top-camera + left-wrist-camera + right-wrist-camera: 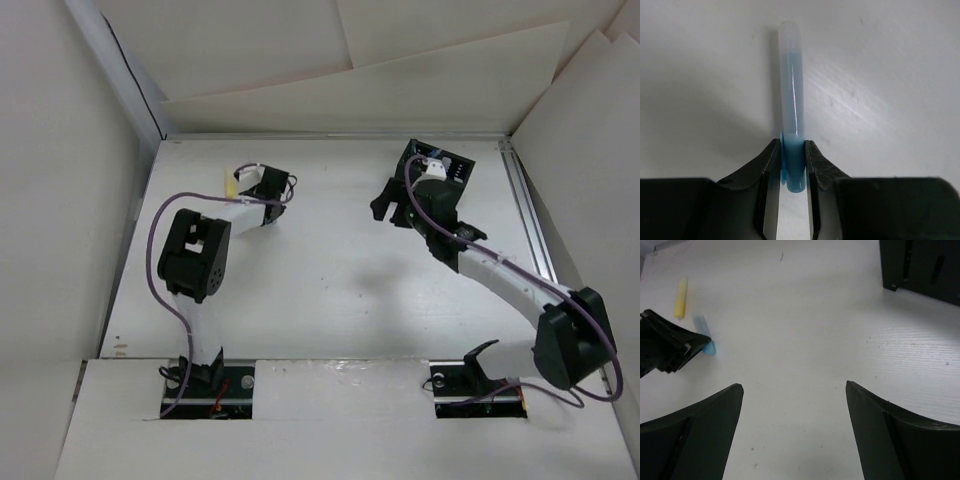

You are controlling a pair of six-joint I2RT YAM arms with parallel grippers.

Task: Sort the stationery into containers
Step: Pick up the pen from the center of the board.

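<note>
My left gripper (792, 145) is shut on the end of a light-blue highlighter (791, 85) with a clear cap, which points away from it low over the white table. In the top view this gripper (280, 183) is at the far left, beside a yellow highlighter (232, 185). The right wrist view shows the yellow highlighter (681, 297) lying just beyond the blue one (705, 337). My right gripper (794, 387) is open and empty above bare table; in the top view it (388, 205) is right of centre. The black organiser box (925, 265) stands close behind it, also seen from above (458, 163).
White walls enclose the table on the left (60, 200), back and right. A metal rail (530, 220) runs along the right side. The arm bases sit at the near edge (205, 385).
</note>
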